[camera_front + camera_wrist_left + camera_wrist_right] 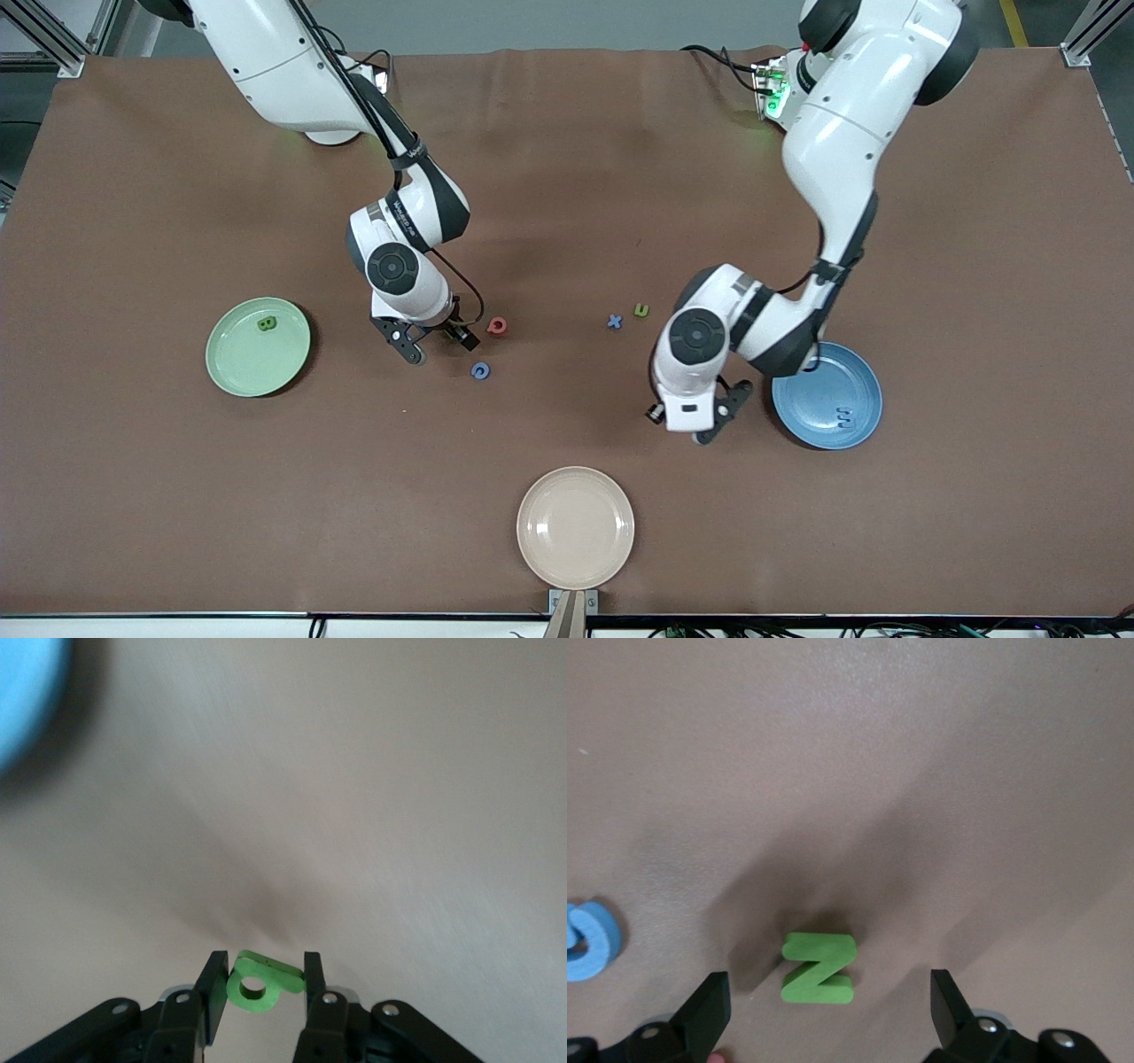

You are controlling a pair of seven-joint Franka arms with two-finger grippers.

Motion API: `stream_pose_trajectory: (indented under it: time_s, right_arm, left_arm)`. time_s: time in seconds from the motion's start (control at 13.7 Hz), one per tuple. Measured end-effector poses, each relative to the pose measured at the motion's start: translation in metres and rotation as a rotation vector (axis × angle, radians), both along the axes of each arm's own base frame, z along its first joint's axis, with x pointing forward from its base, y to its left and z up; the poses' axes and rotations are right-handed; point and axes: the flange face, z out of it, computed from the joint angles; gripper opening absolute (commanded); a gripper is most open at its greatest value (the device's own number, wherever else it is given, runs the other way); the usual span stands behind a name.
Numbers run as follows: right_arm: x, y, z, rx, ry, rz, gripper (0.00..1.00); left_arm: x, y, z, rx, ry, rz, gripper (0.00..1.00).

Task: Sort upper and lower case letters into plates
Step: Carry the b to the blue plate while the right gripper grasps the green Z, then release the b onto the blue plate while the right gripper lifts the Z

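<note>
My left gripper (264,967) is shut on a small green letter g (257,989), pinched between its fingertips just over the brown cloth. In the front view this gripper (719,415) hangs beside the blue plate (811,403), which holds a blue m (846,416). My right gripper (829,985) stands open and low, its fingers on either side of a green N (819,967) that lies flat. The front view hides the N under that gripper (431,344). A blue G (480,370), a red Q (498,326), a blue x (615,322) and a green u (641,310) lie loose. The pale green plate (244,368) holds a green B (267,323).
A cream-beige plate (576,527) sits near the table's front edge, nearer the front camera than everything else. The blue G (589,941) lies close beside my right gripper. A brown cloth (974,266) covers the table.
</note>
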Motion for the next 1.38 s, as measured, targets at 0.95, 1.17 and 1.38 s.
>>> stream_pose_trajectory:
  time_s: [0.95, 1.17, 1.38]
  right_arm:
    - [0.004, 0.004, 0.001, -0.014, -0.024, 0.031, 0.39]
    - [0.003, 0.002, 0.003, -0.027, -0.017, 0.037, 0.24]
    - [0.003, 0.002, 0.004, -0.027, -0.019, 0.039, 0.15]
  left_arm:
    - [0.001, 0.242, -0.008, 0.027, 0.157, -0.249, 0.33]
    - [-0.006, 0.262, -0.026, 0.011, 0.16, -0.256, 1.0]
    - [-0.007, 0.265, -0.028, 0.008, 0.158, -0.255, 1.0]
